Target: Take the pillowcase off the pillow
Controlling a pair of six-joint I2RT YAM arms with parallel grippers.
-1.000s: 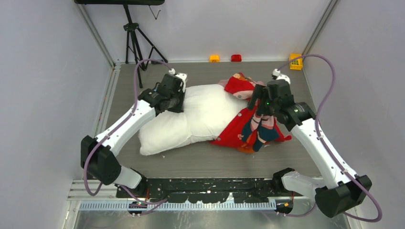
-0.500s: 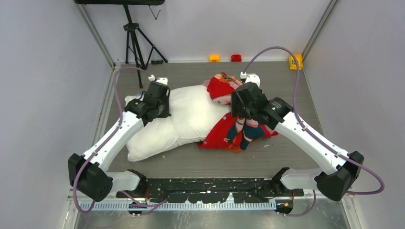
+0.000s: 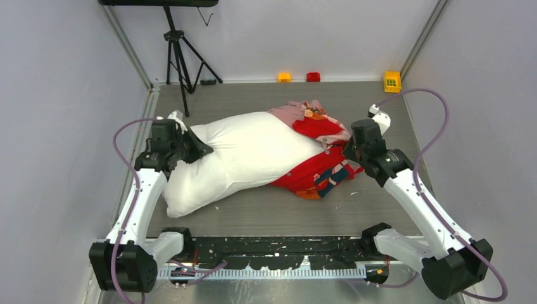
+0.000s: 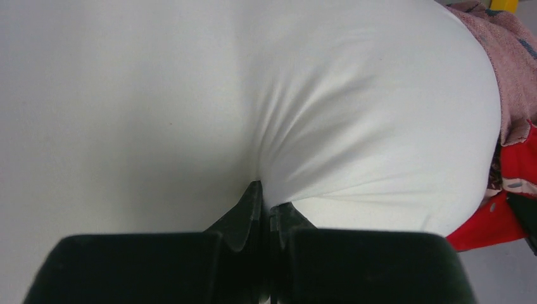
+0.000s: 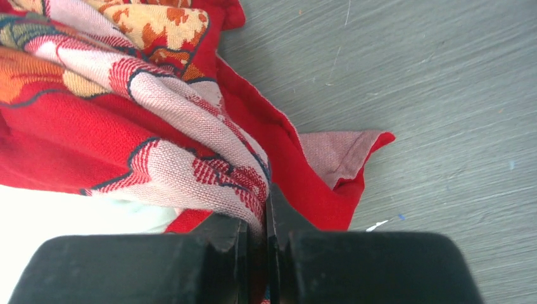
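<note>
The plump white pillow [image 3: 247, 155] lies slanted across the grey table, its right end still inside the bunched red printed pillowcase [image 3: 316, 171]. My left gripper [image 3: 197, 147] is shut on a pinch of the pillow's white cloth at its left end. In the left wrist view the pillow [image 4: 253, 95] puckers into creases at the gripper [image 4: 266, 202], and the pillowcase [image 4: 513, 164] shows at the right edge. My right gripper [image 3: 347, 152] is shut on a fold of the pillowcase [image 5: 126, 126] at its right side. The right wrist view shows the gripper [image 5: 256, 215] clamping that fold beside a sliver of pillow [image 5: 63, 215].
A black tripod [image 3: 180, 57] stands at the back left. Small blocks rest along the back edge: an orange one [image 3: 284, 77], a red one [image 3: 313, 76] and a yellow one [image 3: 392, 81]. Grey walls close in both sides.
My left arm has swung left, dragging the pillow's end with it. My right gripper has moved right off the top of the pillowcase and shut on its fold.
</note>
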